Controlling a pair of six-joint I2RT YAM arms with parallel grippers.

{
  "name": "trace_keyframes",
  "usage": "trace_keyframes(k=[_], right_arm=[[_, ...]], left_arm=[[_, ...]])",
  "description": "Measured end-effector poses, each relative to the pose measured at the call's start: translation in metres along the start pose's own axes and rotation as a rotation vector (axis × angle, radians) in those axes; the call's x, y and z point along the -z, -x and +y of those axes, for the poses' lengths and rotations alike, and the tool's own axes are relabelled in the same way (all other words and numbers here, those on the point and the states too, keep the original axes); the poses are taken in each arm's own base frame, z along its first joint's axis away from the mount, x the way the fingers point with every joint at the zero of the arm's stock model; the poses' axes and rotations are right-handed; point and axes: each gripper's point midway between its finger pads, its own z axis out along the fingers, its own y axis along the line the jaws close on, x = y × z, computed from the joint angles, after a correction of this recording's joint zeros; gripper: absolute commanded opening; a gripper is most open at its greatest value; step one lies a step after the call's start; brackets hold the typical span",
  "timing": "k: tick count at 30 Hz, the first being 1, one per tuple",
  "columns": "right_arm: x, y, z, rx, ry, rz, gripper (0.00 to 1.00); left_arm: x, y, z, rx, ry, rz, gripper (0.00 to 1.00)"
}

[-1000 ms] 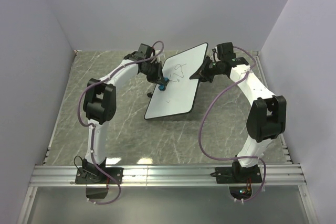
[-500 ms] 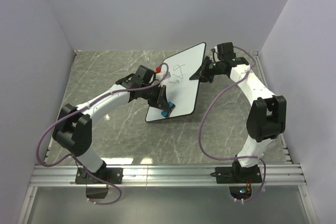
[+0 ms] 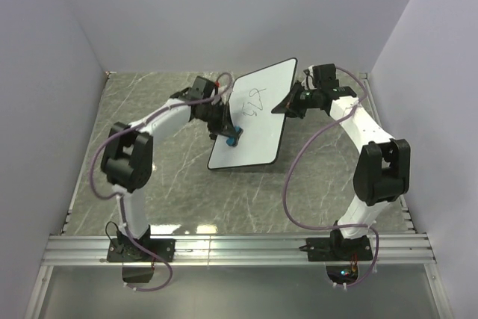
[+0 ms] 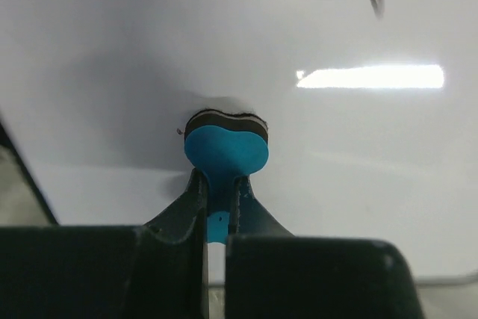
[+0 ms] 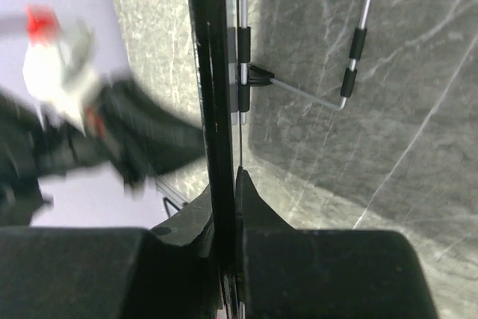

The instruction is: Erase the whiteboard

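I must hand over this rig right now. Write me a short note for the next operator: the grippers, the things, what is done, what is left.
Left gripper: shut on the small blue eraser block, which is pressed against the board's lower left part.
Right gripper: shut on the right edge of the large white rectangular whiteboard with black rim, holding it tilted; its near edge seems to rest on the grey marble table.
Done: the lower part looks clean.
Left: the dark scribbles in the upper half need wiping.
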Motion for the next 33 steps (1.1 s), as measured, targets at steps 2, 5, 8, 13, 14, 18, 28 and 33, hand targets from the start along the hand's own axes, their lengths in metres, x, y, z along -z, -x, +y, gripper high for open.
trace_keyframes(k=[2, 5, 8, 13, 14, 18, 28, 33], right_arm=[[0.002, -0.004, -0.002, -0.023, -0.001, -0.003, 0.0], [0.005, -0.007, -0.003, -0.047, -0.005, -0.014, 0.0], [0.006, -0.008, -0.004, -0.055, -0.007, -0.02, 0.0], [0.006, -0.009, -0.004, -0.062, -0.009, -0.017, 0.0], [0.006, -0.009, -0.004, -0.065, -0.01, -0.017, 0.0], [0.007, -0.009, -0.007, -0.077, -0.016, -0.013, 0.0], [0.007, -0.009, -0.007, -0.078, -0.016, -0.009, 0.0], [0.007, -0.01, -0.008, -0.079, -0.017, -0.007, 0.0]], left_arm=[[-0.007, 0.034, 0.013, 0.019, 0.034, -0.03, 0.0], [-0.021, 0.075, 0.027, 0.027, 0.071, -0.07, 0.0], [-0.028, 0.097, 0.023, 0.02, 0.079, -0.082, 0.0], [-0.033, 0.106, -0.027, -0.064, 0.04, -0.086, 0.0], [-0.034, 0.105, -0.039, -0.083, 0.025, -0.086, 0.0], [-0.035, 0.097, -0.086, -0.149, -0.056, -0.092, 0.0], [-0.036, 0.105, -0.075, -0.076, -0.032, -0.098, 0.0], [-0.047, 0.126, 0.005, 0.038, 0.104, -0.111, 0.0]])
